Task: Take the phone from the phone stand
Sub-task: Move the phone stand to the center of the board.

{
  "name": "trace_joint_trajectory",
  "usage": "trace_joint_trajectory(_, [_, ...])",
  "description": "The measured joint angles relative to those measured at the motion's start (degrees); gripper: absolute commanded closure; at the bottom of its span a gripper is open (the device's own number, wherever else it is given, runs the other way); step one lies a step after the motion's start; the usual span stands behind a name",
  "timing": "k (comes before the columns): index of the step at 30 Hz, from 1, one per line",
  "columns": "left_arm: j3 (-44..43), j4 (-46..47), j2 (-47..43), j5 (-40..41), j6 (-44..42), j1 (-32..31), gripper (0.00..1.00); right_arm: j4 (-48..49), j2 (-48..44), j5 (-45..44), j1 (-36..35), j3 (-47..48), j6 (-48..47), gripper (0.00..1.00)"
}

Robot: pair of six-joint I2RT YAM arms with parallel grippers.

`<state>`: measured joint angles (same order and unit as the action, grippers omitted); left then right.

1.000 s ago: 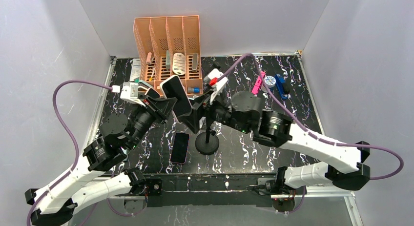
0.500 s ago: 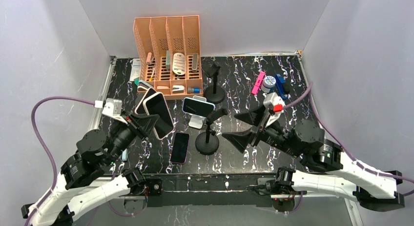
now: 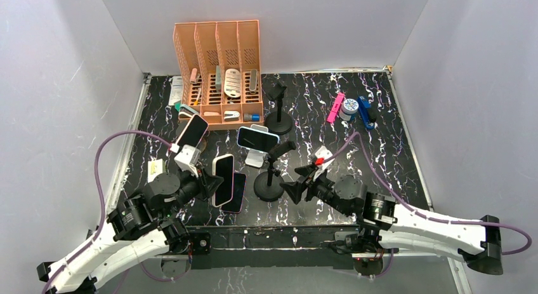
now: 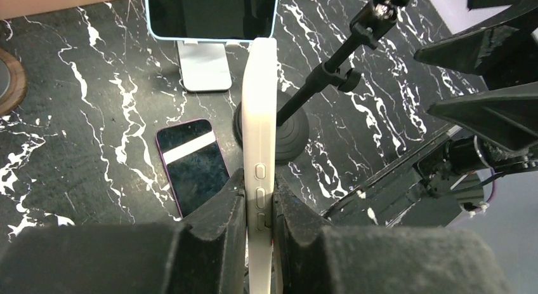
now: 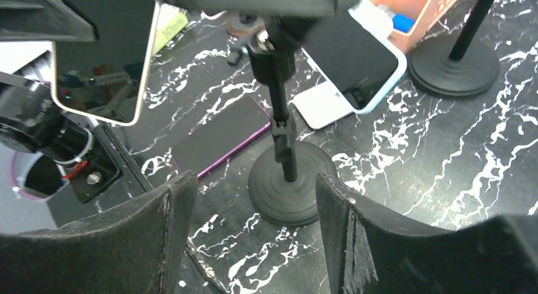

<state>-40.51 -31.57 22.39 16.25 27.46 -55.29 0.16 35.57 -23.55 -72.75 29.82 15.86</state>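
My left gripper [image 3: 212, 183] is shut on a white-cased phone [image 3: 223, 180] and holds it off the table, left of the black phone stand [image 3: 269, 176]. In the left wrist view the phone [image 4: 260, 103] stands edge-on between my fingers [image 4: 223, 208], with the gripper [image 4: 259, 202] clamped on its button side. The stand [image 4: 330, 72] is bare, its clamp head empty. My right gripper [image 3: 299, 181] is open and empty just right of the stand; in the right wrist view [image 5: 254, 211] the stand's round base [image 5: 288, 183] lies just ahead, between the spread fingers.
A purple-edged phone [image 3: 236, 193] lies flat beside the stand base. A blue phone on a white stand [image 3: 257, 139] is behind it. Another phone [image 3: 193, 130], a second black stand [image 3: 278, 119] and an orange file organizer [image 3: 219, 72] stand at the back. Small items [image 3: 349, 108] lie far right.
The left gripper has carried the white phone down and toward the near edge. The right arm has drawn back low beside the stand base.
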Motion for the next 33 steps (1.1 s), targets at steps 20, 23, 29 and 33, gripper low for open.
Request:
trace_joint_trajectory(20, [8.3,8.0,-1.4,-1.6,-2.1,0.0,1.00,39.8,20.3,-1.6,3.5,-10.8,-4.2,0.30])
trace_joint_trajectory(23, [8.3,8.4,-1.9,-1.6,-2.1,0.0,1.00,41.8,22.7,-1.6,4.6,-10.8,-3.8,0.31])
trace_joint_trajectory(29, [8.3,8.5,-2.1,-1.7,-1.9,0.0,1.00,46.6,27.1,-1.3,5.6,-10.2,-4.0,0.37])
trace_joint_trajectory(33, [8.3,8.5,-2.1,-1.6,-1.9,0.0,1.00,48.8,30.5,-0.5,6.9,-8.9,-3.6,0.48])
